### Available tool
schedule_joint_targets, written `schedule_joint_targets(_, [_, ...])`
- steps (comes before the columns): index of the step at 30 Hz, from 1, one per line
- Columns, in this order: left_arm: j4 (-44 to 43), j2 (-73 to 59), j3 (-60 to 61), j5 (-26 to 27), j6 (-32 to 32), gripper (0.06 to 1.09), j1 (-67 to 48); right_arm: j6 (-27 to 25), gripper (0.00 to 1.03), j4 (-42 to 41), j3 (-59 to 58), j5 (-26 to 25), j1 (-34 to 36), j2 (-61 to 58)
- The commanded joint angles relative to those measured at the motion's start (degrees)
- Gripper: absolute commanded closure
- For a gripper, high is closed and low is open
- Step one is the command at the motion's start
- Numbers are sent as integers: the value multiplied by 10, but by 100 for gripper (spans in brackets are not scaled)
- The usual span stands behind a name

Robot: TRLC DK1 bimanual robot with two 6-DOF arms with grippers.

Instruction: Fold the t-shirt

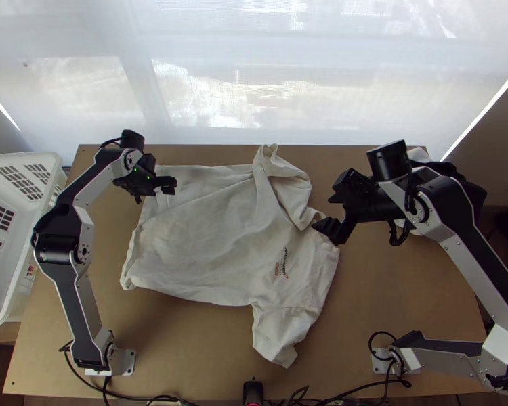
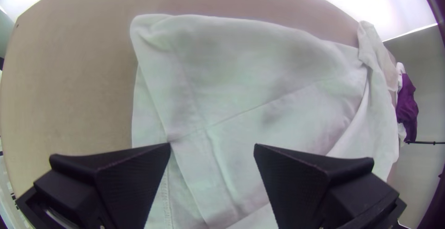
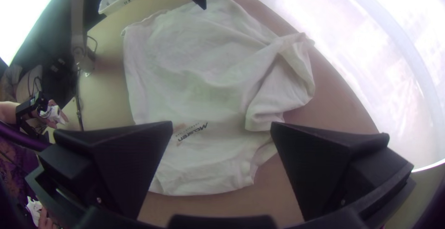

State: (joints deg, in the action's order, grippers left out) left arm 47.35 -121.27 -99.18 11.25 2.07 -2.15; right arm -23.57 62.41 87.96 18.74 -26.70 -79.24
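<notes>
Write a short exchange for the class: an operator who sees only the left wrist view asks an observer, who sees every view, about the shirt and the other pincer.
Operator: My left pincer is open at the shirt. Is the right pincer open too?
Observer: Yes, its fingers stand well apart.
Operator: I can't see the near sleeve. How does it lie?
Observer: It sticks out from the body toward the near edge of the table.
</notes>
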Motion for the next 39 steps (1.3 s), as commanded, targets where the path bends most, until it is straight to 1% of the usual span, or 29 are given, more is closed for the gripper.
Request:
schedule_joint_targets(1, [0,-12,-16,-1,9,20,-7,0,5,-1,1,0,1,1])
schedule_joint_targets(3, [1,-16,-22,-1,10,21,-7,0,5,-1,0,0,1,1])
schedule_joint_targets(4, [2,-17,-24,-1,10,25,-7,0,5,-1,0,0,1,1])
schedule_joint_targets(6, [2,-20,-29,0,14,27,-7,0,5,-1,-1,0,2,1])
schedule_joint_targets(8, [2,-22,-31,4,15,35,-7,0,5,-1,-1,0,2,1])
schedule_joint_targets(11, [2,-26,-31,13,20,50,-7,0,5,-1,1,0,3,1])
schedule_joint_targets(12, [3,-27,-32,15,23,52,-7,-1,5,-1,2,0,3,1])
schedule_joint_targets(16, [7,-30,-31,18,24,75,-7,0,5,-1,7,-1,5,1])
schedule_joint_targets(20, [5,-28,-31,17,21,104,-4,0,5,-1,8,-1,8,2])
schedule_joint_targets(29, [14,16,-55,17,17,105,3,8,5,-12,13,-5,10,-4])
schedule_joint_targets(32, [26,34,-75,18,17,105,3,7,5,-19,24,-15,4,-23])
schedule_joint_targets(36, [30,53,-95,20,18,105,4,5,5,-65,48,-15,9,-76])
schedule_joint_targets(39, [32,59,-100,24,19,105,6,4,5,-102,76,-15,24,-138])
